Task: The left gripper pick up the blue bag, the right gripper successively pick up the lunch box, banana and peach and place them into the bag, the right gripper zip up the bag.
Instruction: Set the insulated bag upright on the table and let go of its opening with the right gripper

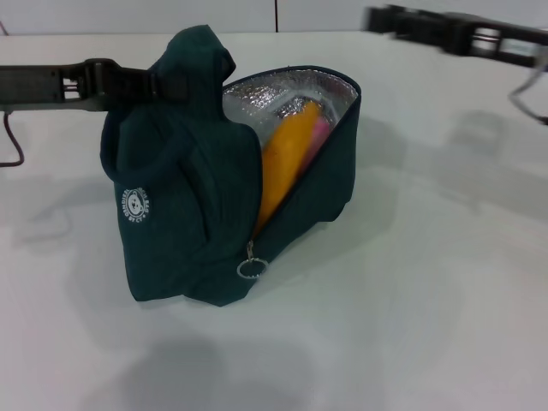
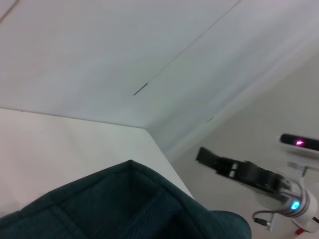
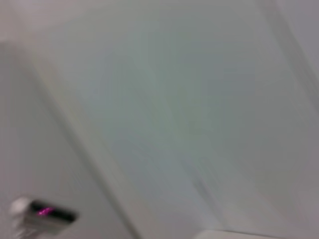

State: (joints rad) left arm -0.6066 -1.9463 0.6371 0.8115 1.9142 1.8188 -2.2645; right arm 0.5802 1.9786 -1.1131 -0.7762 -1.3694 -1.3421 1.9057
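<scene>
We cannot see the lunch box in any view; if it is in the bag, the fruit and the fabric hide it. The right gripper (image 1: 381, 19) is at the far right of the table (image 1: 445, 282), high and well apart from the bag, and it is smeared, so we cannot tell if its fingers are apart or together. The left wrist view also shows it far off (image 2: 204, 155), only as a dark shape. The right wrist view gives only pale blurred surfaces and a small device with a pink light (image 3: 47, 212). The fingertips of the left gripper (image 1: 171, 81) are buried in the cloth, but we see it clenched on the bunched top of the blue bag (image 1: 184, 214), coming in from the left side.

The bag stands on the white table, a little left of the middle. It is dark teal, with a round white logo (image 1: 135, 205) on the front. Its mouth is open toward the right and shows the silver foil lining (image 1: 257, 98). Inside, the banana (image 1: 287, 163) leans upright, yellow-orange, and behind it only a pink edge of the peach (image 1: 320, 130) is visible. The zipper ring (image 1: 251, 268) hangs at the low front end of the opening. In the left wrist view only a teal corner of the bag (image 2: 129, 209) shows.
</scene>
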